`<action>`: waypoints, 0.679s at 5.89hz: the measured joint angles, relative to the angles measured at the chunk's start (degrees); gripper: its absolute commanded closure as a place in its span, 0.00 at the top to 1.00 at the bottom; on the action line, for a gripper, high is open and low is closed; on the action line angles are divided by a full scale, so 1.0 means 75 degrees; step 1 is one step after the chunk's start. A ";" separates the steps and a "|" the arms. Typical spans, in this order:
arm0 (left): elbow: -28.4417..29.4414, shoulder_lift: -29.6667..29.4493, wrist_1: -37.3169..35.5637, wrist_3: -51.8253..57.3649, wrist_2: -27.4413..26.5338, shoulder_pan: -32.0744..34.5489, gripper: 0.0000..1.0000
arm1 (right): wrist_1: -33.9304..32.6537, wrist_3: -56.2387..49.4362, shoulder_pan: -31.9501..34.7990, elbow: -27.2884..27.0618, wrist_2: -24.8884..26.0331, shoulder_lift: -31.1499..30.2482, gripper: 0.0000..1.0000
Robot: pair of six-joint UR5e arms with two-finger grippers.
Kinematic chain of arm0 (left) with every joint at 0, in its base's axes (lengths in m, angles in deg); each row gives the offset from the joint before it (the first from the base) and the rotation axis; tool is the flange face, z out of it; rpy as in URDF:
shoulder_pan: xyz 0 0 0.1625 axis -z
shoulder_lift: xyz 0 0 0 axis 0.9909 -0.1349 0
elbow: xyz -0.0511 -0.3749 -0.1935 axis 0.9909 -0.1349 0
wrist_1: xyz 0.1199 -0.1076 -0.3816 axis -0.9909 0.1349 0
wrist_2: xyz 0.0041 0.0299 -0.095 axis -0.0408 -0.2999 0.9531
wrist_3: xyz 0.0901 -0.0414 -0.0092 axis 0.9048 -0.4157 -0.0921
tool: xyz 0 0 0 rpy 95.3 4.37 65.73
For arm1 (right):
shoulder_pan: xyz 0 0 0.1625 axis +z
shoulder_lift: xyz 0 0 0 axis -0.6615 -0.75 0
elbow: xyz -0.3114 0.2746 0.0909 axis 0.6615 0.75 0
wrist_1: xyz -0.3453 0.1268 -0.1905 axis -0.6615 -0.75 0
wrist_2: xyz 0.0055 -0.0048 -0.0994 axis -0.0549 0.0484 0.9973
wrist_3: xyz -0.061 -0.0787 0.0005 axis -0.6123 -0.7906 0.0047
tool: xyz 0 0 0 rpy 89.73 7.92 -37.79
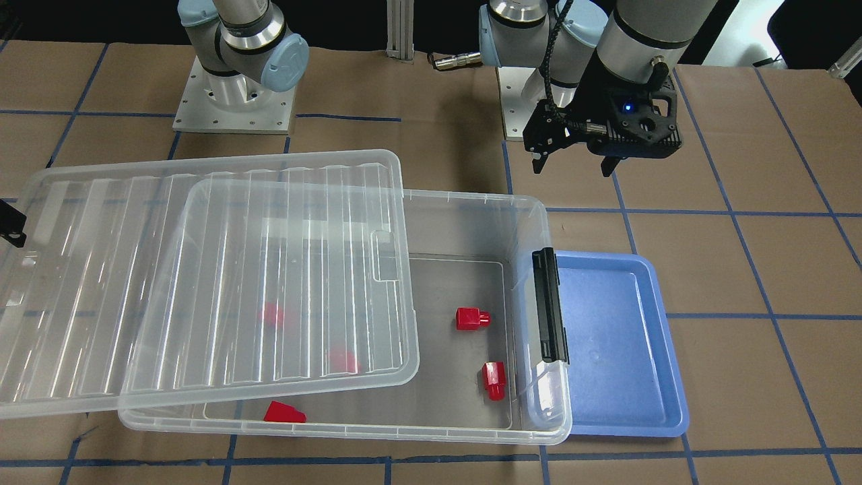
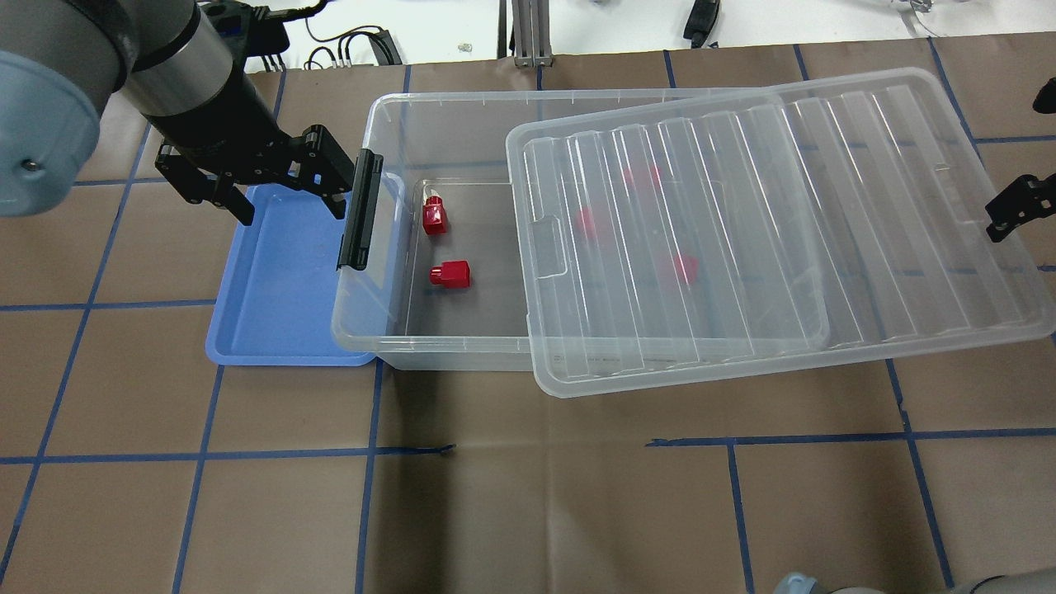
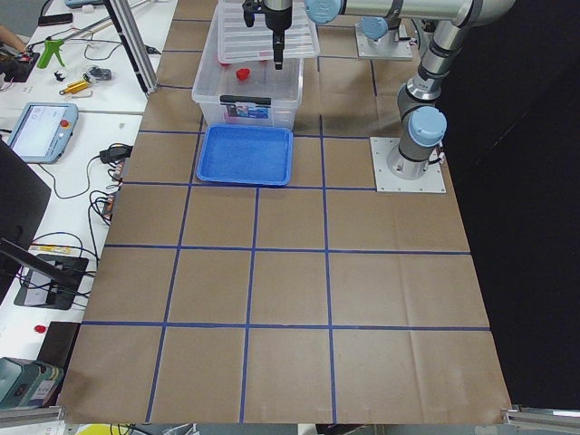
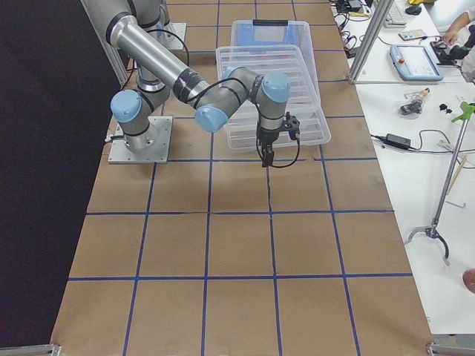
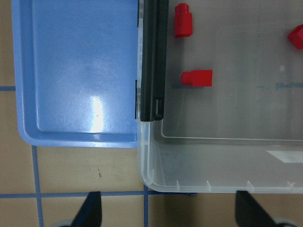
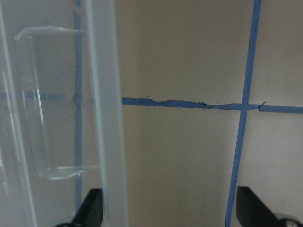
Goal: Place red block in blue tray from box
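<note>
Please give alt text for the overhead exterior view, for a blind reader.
The left pincer hangs open where the blue tray meets the clear box. Two red blocks lie in its uncovered end; the lid lies askew.

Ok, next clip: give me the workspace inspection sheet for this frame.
Surface: brown paper table, blue tape grid.
Job's things: box with lid lying partly off; two red blocks with stubs uncovered near the latch; blue tray empty beside that end.
Clutter: red wedge in box; blurred red shapes under lid.
Grippers: left end effector open, empty, hovering near tray and latch; right end effector open, empty, by the lid's edge.
Cables: black cable on left wrist.
Surroundings: bench with teach pendant.
</note>
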 measured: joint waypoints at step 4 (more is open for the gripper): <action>-0.0231 -0.0397 -0.0605 0.1412 0.0009 0.0373 0.99 | 0.0133 0.0014 -0.0505 0.0045 0.0021 -0.0010 1.00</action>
